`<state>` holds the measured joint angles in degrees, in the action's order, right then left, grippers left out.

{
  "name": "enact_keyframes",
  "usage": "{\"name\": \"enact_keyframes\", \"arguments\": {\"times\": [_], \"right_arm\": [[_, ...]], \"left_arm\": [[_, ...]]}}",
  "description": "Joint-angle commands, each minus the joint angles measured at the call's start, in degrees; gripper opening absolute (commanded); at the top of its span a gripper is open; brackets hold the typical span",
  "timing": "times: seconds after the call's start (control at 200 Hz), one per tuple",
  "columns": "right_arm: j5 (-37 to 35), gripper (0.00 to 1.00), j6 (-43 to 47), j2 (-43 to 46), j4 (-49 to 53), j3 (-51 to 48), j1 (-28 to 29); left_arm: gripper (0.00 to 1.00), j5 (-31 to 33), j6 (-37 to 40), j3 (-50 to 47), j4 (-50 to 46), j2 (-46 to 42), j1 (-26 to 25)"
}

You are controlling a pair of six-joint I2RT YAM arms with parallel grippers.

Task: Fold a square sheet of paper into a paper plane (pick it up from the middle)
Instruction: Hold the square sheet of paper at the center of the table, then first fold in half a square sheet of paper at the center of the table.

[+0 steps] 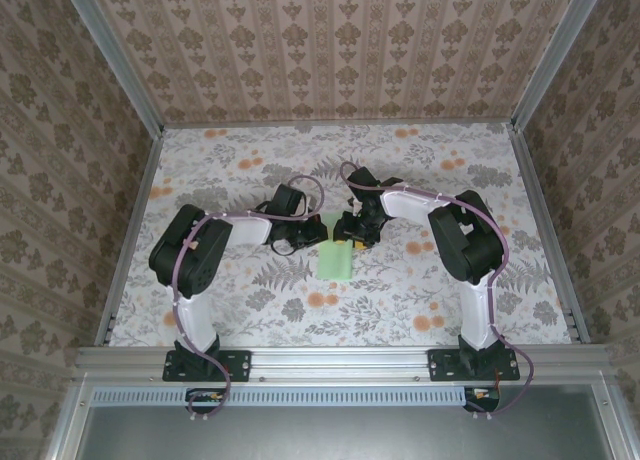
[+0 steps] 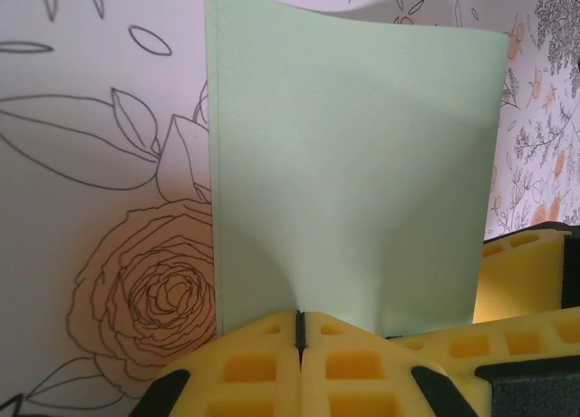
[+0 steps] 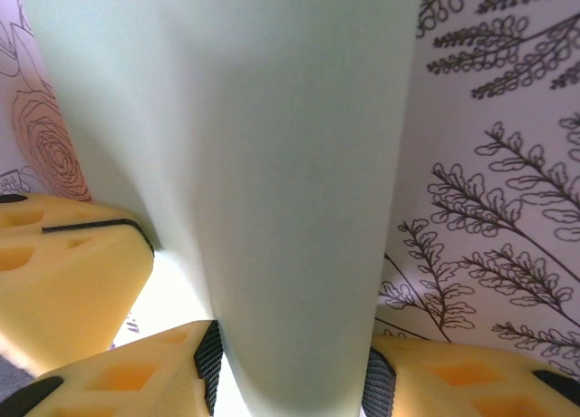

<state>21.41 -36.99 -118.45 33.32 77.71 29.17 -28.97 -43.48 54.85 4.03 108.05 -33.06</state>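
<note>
Presently, step in hand: an early fold, by my reading. The sheet (image 1: 337, 261) looks doubled over once, and the left wrist view shows two edges stacked along its left side. No nose folds are visible.
Sheet position: mid-table on the floral tablecloth (image 1: 400, 300), between the two grippers and touching both. It lies mostly flat, with the far right corner lifted slightly.
Left gripper (image 2: 299, 331): yellow fingers pressed together, pinching the left side of the sheet (image 2: 353, 181). The paper dimples toward the seam between them.
Right gripper (image 3: 290, 372): one finger on each side of a bowed stretch of the sheet (image 3: 272, 163). The paper meets both black pads. I cannot tell whether they squeeze it or only bracket it.
Gripper spacing: from above, the left gripper (image 1: 303, 237) and right gripper (image 1: 350, 232) sit just beside each other at the sheet's far end.
Crease state: judged soft, because the paper bulges in the right wrist view and is not flattened.
Next move calls for: the left pinch holding as an anchor while the right fingers press the bow down flat. The stacked edges need to be kept aligned.
Risk: the thin sheet may slip or skew if both grippers pull at once.
</note>
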Motion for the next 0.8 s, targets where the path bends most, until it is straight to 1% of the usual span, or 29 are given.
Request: {"name": "enact_keyframes", "arguments": {"times": [0.0, 0.11, 0.215, 0.25, 0.365, 0.465, 0.57, 0.685, 0.745, 0.795], "right_arm": [[-12.6, 0.51, 2.2, -16.1, 0.7, -7.3, 1.7], [-11.1, 0.52, 2.1, -13.4, 0.5, -7.1, 1.7], [-8.9, 0.54, 2.6, -8.6, 1.9, -6.3, 1.3], [-8.4, 0.54, 2.8, -6.0, 2.2, -6.2, 0.9], [-5.6, 0.64, 2.5, 3.0, 1.1, -7.2, -0.7], [-3.8, 0.7, 1.9, 10.3, -0.1, -8.3, -2.0], [-3.0, 0.7, 0.6, 16.2, -2.2, -10.1, -2.9], [-2.1, 0.66, -0.4, 19.3, -5.9, -11.8, -2.7], [-1.2, 0.57, -1.6, 19.4, -7.9, -12.1, -2.1], [-1.0, 0.46, -2.8, 18.9, -9.4, -11.8, -1.2]], "left_arm": [[0.0, 2.0, 2.3, 1.4, -5.5, 1.8, -0.7], [0.0, 2.7, 2.5, 1.6, -7.2, 2.3, -0.9], [0.0, 3.3, 2.8, 1.3, -8.3, 2.7, -0.9], [0.0, 3.5, 2.8, 1.2, -8.6, 2.8, -0.9], [0.0, 3.7, 3.1, 1.2, -9.4, 3.6, -0.9], [0.0, 3.9, 3.2, 1.2, -9.6, 4.4, -0.9], [0.0, 4.2, 3.0, 1.2, -10.1, 5.1, -0.6], [0.0, 3.7, 2.8, 0.6, -9.4, 5.4, -0.6], [0.0, 3.6, 2.8, 0.4, -9.4, 5.4, -0.6], [0.0, 3.6, 2.8, 0.3, -9.7, 5.4, -0.4]]}}
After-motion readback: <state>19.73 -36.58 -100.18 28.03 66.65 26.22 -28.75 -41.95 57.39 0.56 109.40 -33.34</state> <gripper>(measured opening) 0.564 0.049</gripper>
